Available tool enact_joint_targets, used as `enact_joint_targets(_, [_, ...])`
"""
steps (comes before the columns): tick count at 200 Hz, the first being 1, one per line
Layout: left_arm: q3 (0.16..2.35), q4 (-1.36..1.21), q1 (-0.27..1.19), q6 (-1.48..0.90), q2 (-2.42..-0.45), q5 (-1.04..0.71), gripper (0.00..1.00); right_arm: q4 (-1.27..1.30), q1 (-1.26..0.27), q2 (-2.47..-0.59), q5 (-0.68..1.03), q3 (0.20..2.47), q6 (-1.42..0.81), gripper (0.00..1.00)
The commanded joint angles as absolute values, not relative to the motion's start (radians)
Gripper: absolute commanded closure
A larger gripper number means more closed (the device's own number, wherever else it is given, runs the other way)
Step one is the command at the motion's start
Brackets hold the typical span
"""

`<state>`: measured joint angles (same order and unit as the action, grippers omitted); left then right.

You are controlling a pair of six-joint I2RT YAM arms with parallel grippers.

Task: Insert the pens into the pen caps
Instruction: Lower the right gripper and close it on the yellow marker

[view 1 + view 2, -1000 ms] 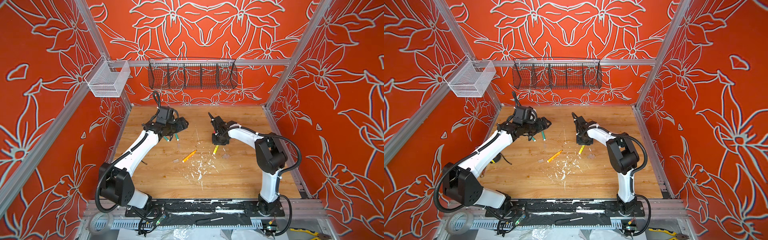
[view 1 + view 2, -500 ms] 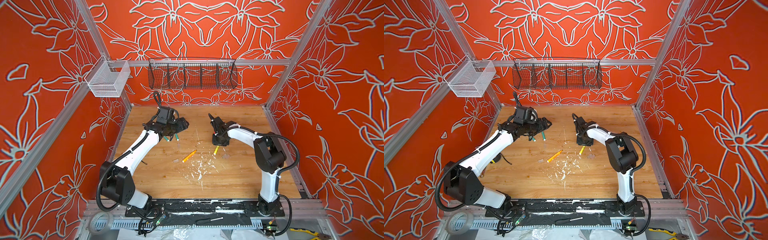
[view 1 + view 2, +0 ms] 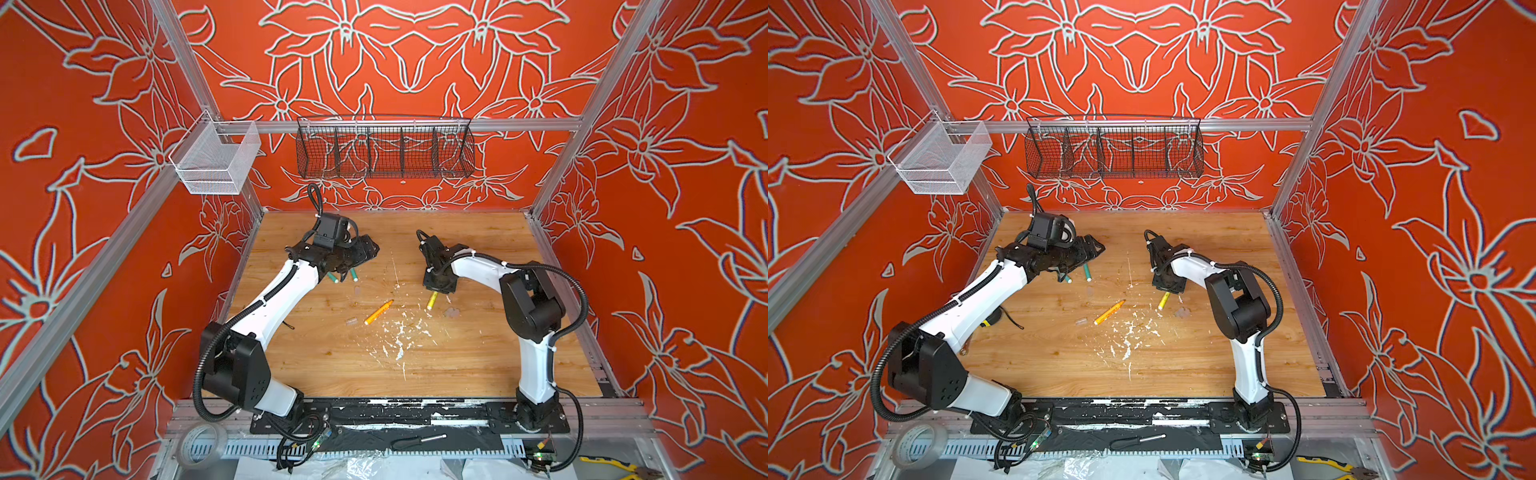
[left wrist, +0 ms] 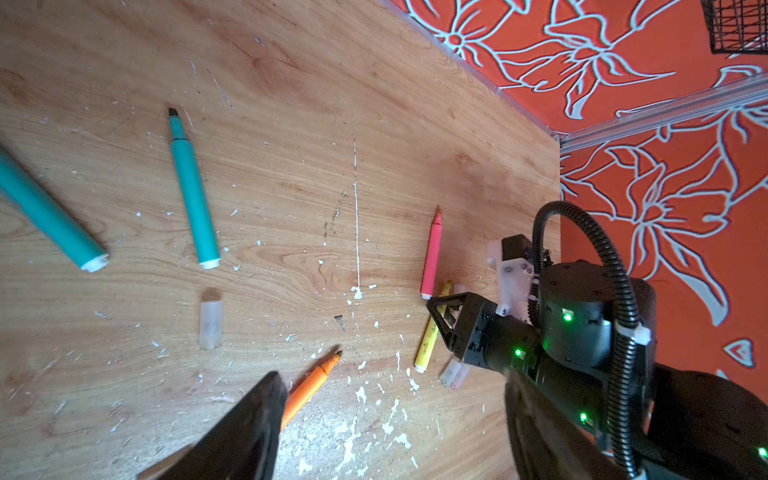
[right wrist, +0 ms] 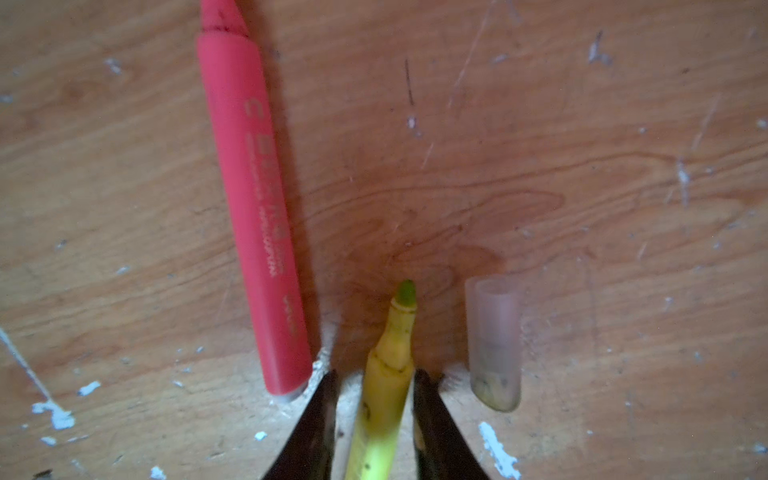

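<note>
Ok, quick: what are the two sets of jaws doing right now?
Left gripper: open, holding nothing.
Right gripper: jaws narrowly straddle the yellow pen; whether they actually grip it cannot be told.

cap (image 5: 494, 345) beside pen (image 5: 390, 374); apparently apart

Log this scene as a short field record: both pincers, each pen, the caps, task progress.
left pincer: open, empty, over the teal pens
right pincer: low at the table, jaws either side of the yellow pen; firm grip unclear
pink pen: flat, beside the yellow pen
orange pen: flat, mid-table
caps: clear cap beside yellow pen's tip; another cap near teal pens' butt ends; third cap by orange pen
progress: no pen capped yet
</note>
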<state>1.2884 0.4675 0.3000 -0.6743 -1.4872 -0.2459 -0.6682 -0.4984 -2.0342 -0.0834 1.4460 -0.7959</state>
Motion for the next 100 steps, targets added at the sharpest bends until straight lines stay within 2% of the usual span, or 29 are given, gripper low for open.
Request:
enact_joint_targets(1, [1.294,0.462,0.296,-0.686,-1.499,-0.257,0.19,-0.678,-0.493,-2.069,-0.111,1.454,-0.839,0.73])
enact_joint_targets(36, [1.293,0.462,0.295,-0.686,-1.498,-0.256,0.19,-0.643,-0.491,-2.039,-0.094,1.419,-0.852,0.89])
enact_joint_targets(77, [1.288,0.446,0.296,-0.677,-1.504,-0.273,0.19,-0.61,-0.494,-1.947,-0.084,1.386,-0.83,0.98])
enact_joint_targets(100, [1.274,0.406,0.297,-0.63,-1.509,-0.337,0.18,-0.584,-0.495,-1.88,-0.071,1.351,-0.808,1.0])
